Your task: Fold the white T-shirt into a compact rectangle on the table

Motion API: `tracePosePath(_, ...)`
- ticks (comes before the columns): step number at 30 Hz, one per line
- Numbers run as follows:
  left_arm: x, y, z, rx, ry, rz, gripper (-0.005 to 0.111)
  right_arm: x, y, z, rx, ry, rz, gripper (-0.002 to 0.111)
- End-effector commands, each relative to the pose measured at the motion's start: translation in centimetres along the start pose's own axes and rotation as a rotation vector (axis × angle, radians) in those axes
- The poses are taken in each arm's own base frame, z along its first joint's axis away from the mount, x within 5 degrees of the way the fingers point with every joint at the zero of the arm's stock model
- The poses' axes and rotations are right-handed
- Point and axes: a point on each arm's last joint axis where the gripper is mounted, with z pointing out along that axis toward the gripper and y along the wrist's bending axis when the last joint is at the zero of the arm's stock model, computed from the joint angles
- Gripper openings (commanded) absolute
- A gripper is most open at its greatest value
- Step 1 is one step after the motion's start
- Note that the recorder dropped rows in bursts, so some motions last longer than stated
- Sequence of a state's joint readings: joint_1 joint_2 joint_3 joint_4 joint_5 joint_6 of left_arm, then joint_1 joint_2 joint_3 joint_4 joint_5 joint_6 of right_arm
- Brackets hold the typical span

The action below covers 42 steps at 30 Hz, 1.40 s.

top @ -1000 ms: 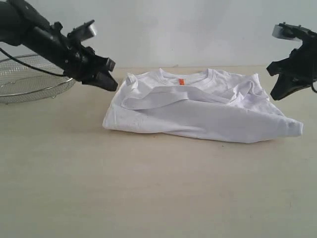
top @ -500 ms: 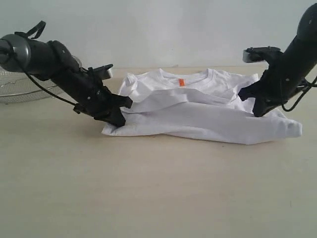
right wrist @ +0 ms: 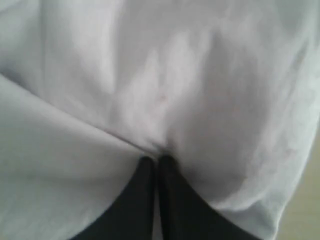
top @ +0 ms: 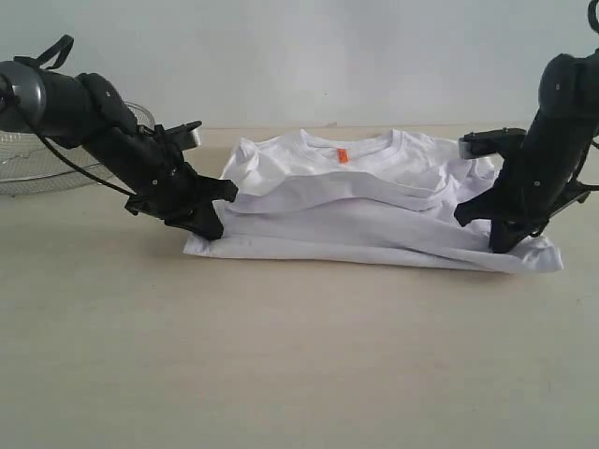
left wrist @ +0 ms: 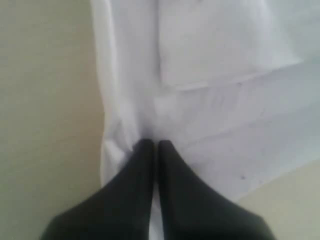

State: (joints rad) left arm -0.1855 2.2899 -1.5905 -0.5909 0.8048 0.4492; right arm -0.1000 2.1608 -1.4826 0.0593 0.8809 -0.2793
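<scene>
lying folded across the middle of the table point(top: 281, 365), the white t-shirt point(top: 365, 220) shows its orange tag point(top: 343, 155) at the far collar. the left gripper point(top: 211, 225) presses on its left edge, fingers pressed together on cloth. the right gripper point(top: 497, 243) presses on the right edge the same way. a wire basket point(top: 42, 168) sits far left.

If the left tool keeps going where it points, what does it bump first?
The white T-shirt: the left tool has its shut tips on the cloth, the table probably right beneath.

One shirt point(top: 374, 217), one basket point(top: 33, 168), two claws point(top: 211, 228) point(top: 497, 245)
</scene>
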Motion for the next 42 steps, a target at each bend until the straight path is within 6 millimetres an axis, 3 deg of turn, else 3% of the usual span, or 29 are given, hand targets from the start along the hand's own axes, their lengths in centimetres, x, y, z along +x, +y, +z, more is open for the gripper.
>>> tracePosePath(1,1.0,1.9,0.9,-0.074,0.064,0.045,0.005,0.1,-3.3,0.5,0.185,-0.037,-0.022,0.0)
tracePosePath(6,1.1,2.0,1.1,-0.075,0.071,0.048,0.005,0.3,-7.3,0.1,0.221,-0.16,0.126,0.0)
tracePosePath(10,1.3,2.2,1.7,-0.072,0.088,0.046,0.005,0.6,-8.8,-1.0,0.24,-0.217,0.173,0.0)
tracePosePath(16,1.4,2.2,1.7,-0.067,0.092,0.051,0.005,0.6,-7.5,-5.7,0.205,-0.27,0.162,0.0)
tracePosePath(20,1.1,2.0,1.6,-0.05,0.07,0.059,0.005,0.1,-3.7,-7.6,0.044,-0.286,0.019,0.0)
tracePosePath(24,0.9,1.4,0.9,-0.026,0.052,0.083,0.005,-0.7,-1.4,-6.6,0.008,-0.272,-0.001,0.0)
tracePosePath(29,-0.1,0.7,-0.9,-0.034,-0.025,0.111,0.005,-1.4,0.2,-4.9,-0.004,-0.258,-0.022,0.0)
tracePosePath(36,-0.2,-0.2,-0.5,0.01,-0.039,0.13,0.005,-1.6,0.0,-2.5,-0.011,-0.225,0.007,0.0)
tracePosePath(42,-0.7,-1.0,-2.4,-0.03,-0.071,0.179,0.005,-1.4,0.0,-1.1,-0.026,-0.182,0.012,0.0)
